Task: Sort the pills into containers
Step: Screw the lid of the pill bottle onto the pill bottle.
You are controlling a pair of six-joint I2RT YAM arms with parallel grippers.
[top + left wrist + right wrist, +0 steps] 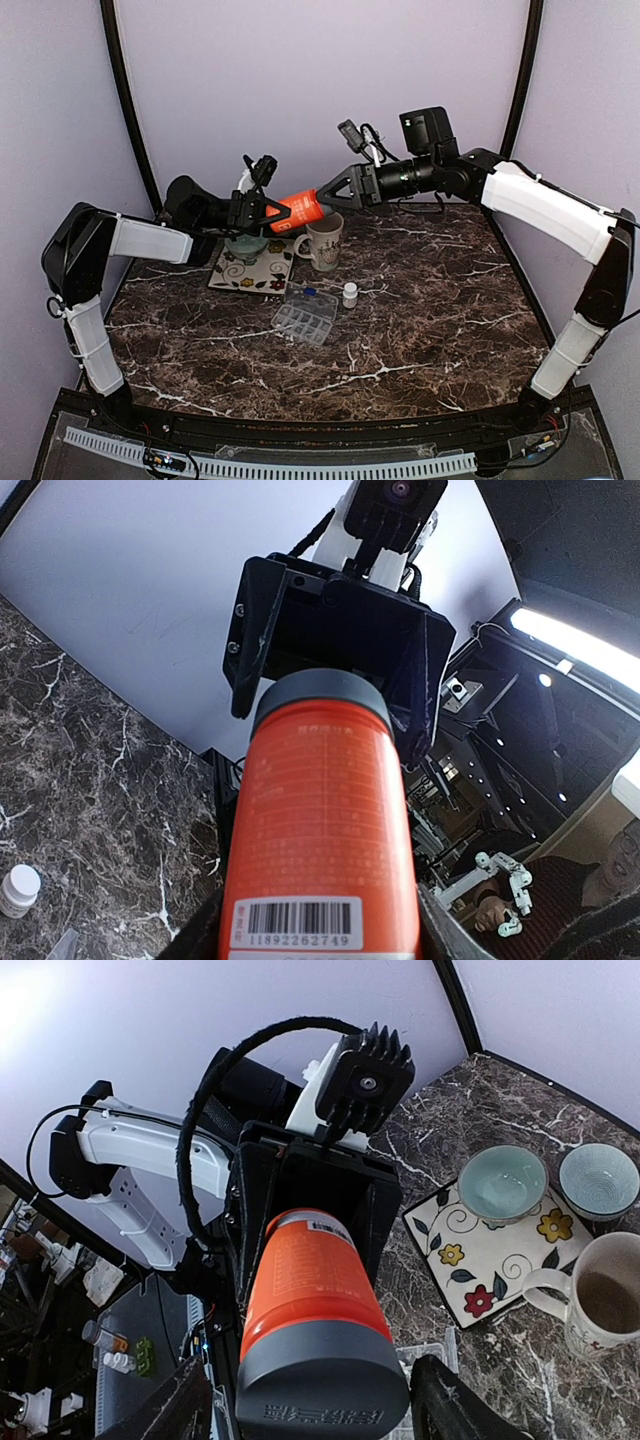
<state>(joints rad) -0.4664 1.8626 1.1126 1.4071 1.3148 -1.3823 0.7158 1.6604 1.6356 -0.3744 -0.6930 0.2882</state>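
Orange pill bottle [320, 820] fills both wrist views: we hold it in the air, its long axis level and running straight from the left fingers [440, 942], which pinch its barcode end, to the right fingers [180, 1410], which stand spread on either side of its grey cap [320, 1380], apparently not yet pressing. So the cap lies dead ahead between the right fingers, the arm nearer it. Below the fingers on the worktop [430, 300] we count one clear pill organiser [304, 318], one small white bottle [350, 294], one mug [325, 241], two bowls [502, 1182] and one flowered tile [252, 270].
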